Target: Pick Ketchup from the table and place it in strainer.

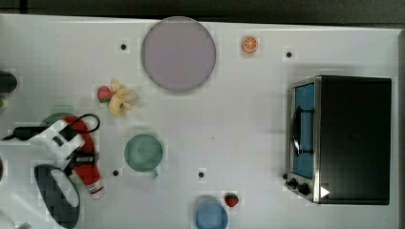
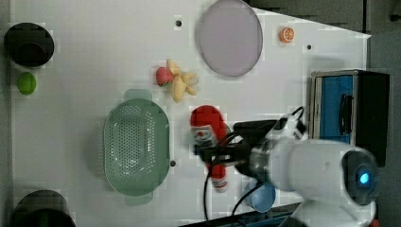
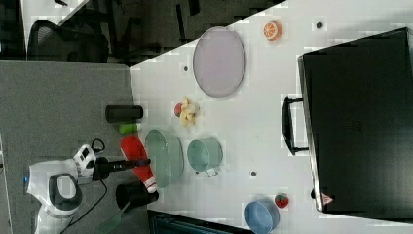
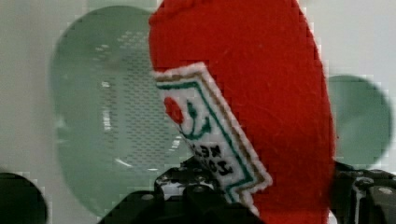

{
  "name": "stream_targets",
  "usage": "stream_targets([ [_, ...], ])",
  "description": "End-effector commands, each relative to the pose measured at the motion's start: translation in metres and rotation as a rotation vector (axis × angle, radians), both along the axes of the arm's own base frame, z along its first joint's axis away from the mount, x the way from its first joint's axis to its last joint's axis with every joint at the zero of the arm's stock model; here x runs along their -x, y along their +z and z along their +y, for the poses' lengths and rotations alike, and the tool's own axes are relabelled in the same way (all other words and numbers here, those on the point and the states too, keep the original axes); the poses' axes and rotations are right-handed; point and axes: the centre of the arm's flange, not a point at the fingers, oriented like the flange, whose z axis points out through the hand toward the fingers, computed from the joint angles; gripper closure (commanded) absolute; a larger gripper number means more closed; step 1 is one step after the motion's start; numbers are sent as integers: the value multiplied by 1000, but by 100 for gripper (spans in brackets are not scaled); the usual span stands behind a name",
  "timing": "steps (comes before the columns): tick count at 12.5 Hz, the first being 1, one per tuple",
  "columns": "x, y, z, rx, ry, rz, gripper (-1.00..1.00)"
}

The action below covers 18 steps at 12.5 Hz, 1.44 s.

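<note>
One ketchup bottle [image 2: 208,126], red with white cap and a label, clamped in the claw [image 2: 218,155] around its lower body; the wrist view shows the claw's black jaws either side of the red body. Bottle is off the surface [image 1: 248,119]: in the right view it hangs beside the strainer [image 3: 164,157], on the right view's left of it, cap toward the right view's bottom. In the left view the bottle sits just to the left view's right of the strainer's rim, not inside it. In the wrist view the strainer's dotted bottom lies behind the bottle.

Counts:
- One pale green oval strainer, nothing in it.
- One round green cup [image 1: 143,152] with a small handle.
- One blue cup [image 1: 211,215] at the top view's bottom edge.
- One big grey-lilac plate [image 1: 178,54].
- Two strawberries: one [image 1: 104,94] touching the peeled banana [image 1: 122,99], one [image 1: 231,200] just beside the blue cup.
- One banana.
- One orange half [image 1: 250,44] near the plate.
- One toaster oven [image 1: 344,138], blue door, black handle, at the top view's right.
- One small green round thing [image 2: 26,83] by a black cylinder [image 2: 28,43] in the left view.
- One more dark cylinder [image 2: 42,210] at the left view's lower left corner.
</note>
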Motion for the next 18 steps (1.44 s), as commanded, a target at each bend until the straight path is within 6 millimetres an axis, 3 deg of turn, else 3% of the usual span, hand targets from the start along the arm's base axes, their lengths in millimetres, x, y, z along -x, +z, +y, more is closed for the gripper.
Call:
stream_targets([
  [1,-6,-7,26,-98,-230,-36,-25],
  [4,-3,-44,49,-172,-280,12,-33],
  [7,-3,-79,60,-221,-270,44,-97],
  [9,-5,-80,62,-237,-263,29,-100],
  [11,-12,-69,53,-222,-281,12,-100],
  [14,-25,-42,11,-94,-330,24,-100],
  [18,-58,19,-86,33,-506,-34,-100],
])
